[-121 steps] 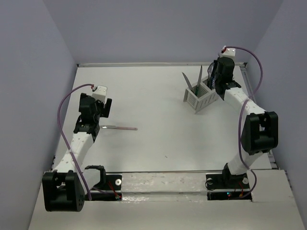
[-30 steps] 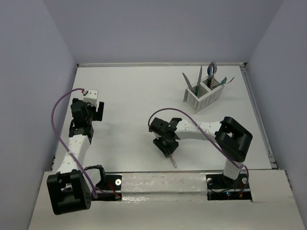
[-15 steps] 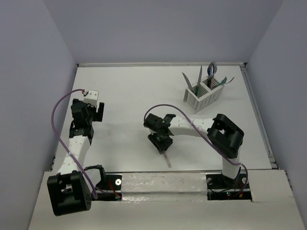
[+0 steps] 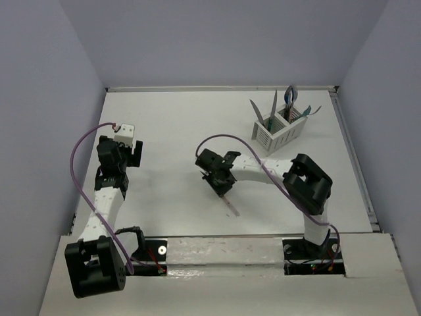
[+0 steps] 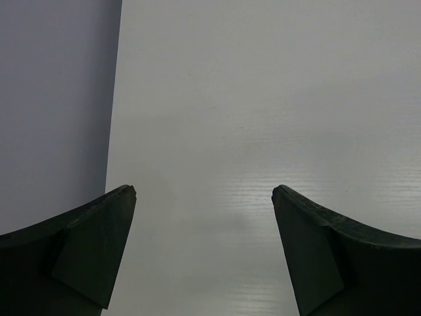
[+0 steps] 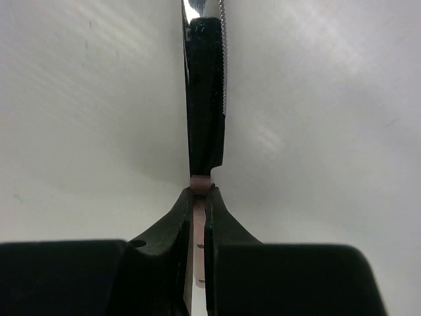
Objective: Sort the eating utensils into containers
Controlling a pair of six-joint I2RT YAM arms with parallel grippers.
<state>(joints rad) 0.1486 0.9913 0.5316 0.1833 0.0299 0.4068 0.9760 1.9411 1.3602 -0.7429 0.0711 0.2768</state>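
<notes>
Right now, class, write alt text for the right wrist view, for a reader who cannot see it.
The right gripper pinches the pink handle of a slim knife between its two dark fingers. The knife's serrated blade points straight away from the camera over the white table.

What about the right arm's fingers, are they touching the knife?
Touching. The right wrist view shows both fingers squeezed shut on the knife's pink handle, no gap on either side.

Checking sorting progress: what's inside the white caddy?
Utensils stand up out of the caddy: two metal tips at its left, a purple and teal bunch at its right. Their lower ends are hidden by the slatted walls.
</notes>
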